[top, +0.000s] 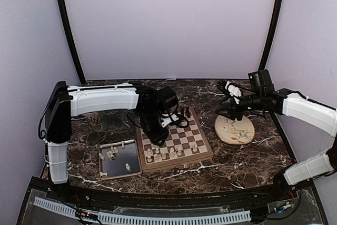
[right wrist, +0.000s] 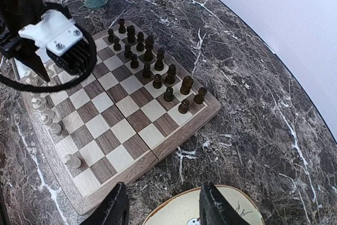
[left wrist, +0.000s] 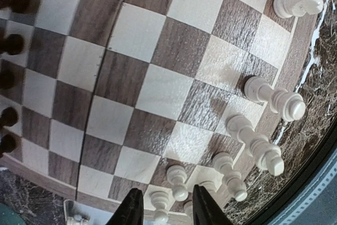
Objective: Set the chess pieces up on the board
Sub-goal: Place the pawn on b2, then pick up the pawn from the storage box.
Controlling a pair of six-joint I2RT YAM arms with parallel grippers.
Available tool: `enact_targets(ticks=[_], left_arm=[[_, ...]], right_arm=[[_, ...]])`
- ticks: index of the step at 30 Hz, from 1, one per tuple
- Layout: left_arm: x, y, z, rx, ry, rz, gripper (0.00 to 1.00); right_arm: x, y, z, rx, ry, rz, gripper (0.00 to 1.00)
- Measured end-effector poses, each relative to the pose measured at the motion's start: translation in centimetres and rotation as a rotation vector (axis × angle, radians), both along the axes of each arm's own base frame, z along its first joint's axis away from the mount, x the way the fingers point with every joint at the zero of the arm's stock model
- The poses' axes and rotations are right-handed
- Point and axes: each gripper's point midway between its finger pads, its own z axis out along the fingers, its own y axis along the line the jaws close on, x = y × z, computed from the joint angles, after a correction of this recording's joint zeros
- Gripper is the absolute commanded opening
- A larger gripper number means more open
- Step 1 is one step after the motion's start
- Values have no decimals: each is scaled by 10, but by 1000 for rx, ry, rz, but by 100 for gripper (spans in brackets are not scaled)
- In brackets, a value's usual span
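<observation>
Chess pieces (top: 111,154) in grey tray (top: 114,169)

Left arm (top: 100,100): upright at the worktop's (top: 210,175) left edge, upper link running level toward the middle, wrist bent down. Left gripper (left wrist: 164,210) points almost straight down, jaws part-way apart. Right arm (top: 308,111): folded at the right edge, forearm reaching left toward the middle, wrist pitched down. Right gripper (right wrist: 164,212) hangs clear of the surface, jaws apart, empty.
</observation>
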Motion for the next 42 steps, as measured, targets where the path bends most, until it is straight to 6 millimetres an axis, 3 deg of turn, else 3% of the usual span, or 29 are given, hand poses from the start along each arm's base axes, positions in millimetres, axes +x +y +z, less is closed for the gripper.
enact_targets(ticks=[3, 7, 10, 12, 17, 19, 32, 35, 42], left_arm=[[4, 8, 23, -19, -65, 33, 36], [0, 39, 65, -65, -152, 110, 36], [-13, 67, 78, -79, -170, 166, 37], [-23, 83, 69, -56, -149, 192, 37], [-57, 125, 11, 93, -27, 248, 38], [-67, 135, -3, 127, 7, 262, 39], [-68, 115, -32, 64, 62, 284, 36], [-68, 115, -38, 76, 66, 283, 36], [-75, 125, -51, 110, 81, 284, 25]], right_arm=[[0, 0, 0, 0, 0, 0, 46], [0, 0, 0, -1, -1, 1, 46], [0, 0, 0, -2, -2, 2, 46], [0, 0, 0, -2, -2, 2, 46], [0, 0, -1, -4, -2, 5, 46], [0, 0, -3, -7, 2, 6, 46], [1, 1, -7, -14, 6, 12, 46], [1, 1, -7, -15, 6, 11, 47], [1, 1, -7, -14, 6, 12, 47]])
